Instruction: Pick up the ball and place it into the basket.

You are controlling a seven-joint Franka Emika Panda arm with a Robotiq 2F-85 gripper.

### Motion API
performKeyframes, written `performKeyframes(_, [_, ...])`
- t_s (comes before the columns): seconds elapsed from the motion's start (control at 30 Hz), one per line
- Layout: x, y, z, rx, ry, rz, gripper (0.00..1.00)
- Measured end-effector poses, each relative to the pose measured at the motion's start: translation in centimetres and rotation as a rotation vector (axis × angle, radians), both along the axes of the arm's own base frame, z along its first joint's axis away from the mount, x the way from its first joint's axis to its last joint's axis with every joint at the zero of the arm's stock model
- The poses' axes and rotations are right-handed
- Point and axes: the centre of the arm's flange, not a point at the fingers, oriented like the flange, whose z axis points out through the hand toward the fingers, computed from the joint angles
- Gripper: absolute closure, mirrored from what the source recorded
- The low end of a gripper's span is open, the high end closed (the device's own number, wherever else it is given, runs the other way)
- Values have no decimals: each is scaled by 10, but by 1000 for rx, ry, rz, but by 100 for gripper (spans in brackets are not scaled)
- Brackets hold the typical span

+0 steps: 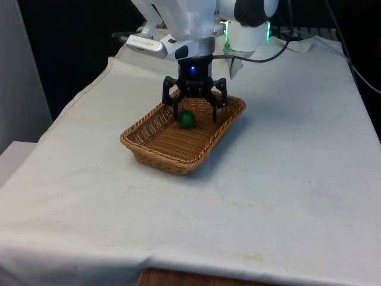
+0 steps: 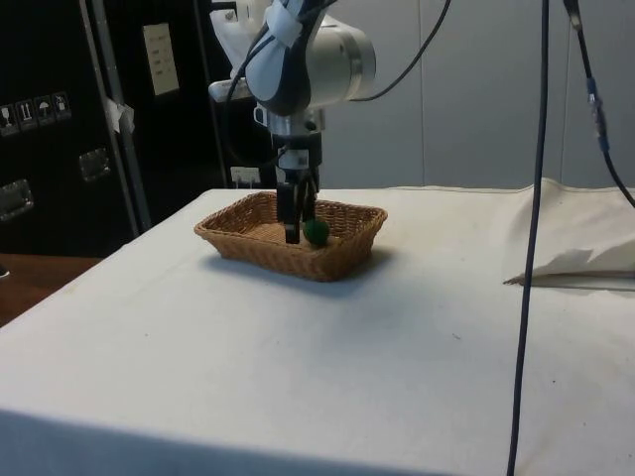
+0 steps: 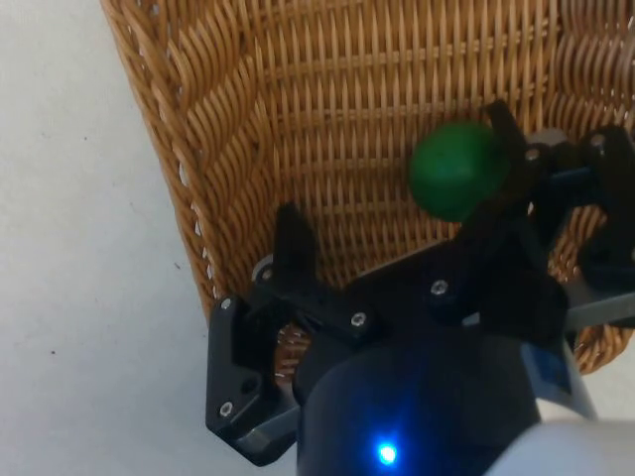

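The green ball (image 1: 187, 118) is down inside the wicker basket (image 1: 156, 154), sitting on the woven floor towards the end nearest the robot, and that's exactly where the task wants it. In the wrist view the ball (image 3: 456, 170) lies against one black fingertip while the other finger stands well apart across the weave, so the gripper (image 1: 194, 112) is spread wide and holding nothing. It hangs low over the basket, fingertips below the rim in the side view (image 2: 294, 224), which reads like a drop made close to the floor so the ball wouldn't bounce out. The basket rests flat on the white tablecloth (image 1: 286, 173). My call: placement done, only the lift clear remains.
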Motion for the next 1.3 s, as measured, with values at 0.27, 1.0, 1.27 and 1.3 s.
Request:
performKeyframes(0.27, [3,-2,17,14,-20,-2,0])
performKeyframes(1.0, [6,6,98,60,-52,26,0])
performKeyframes(1.27, [11,19,122,54,-33,79,0])
performKeyframes(1.3, [12,20,126,54,-32,84,0])
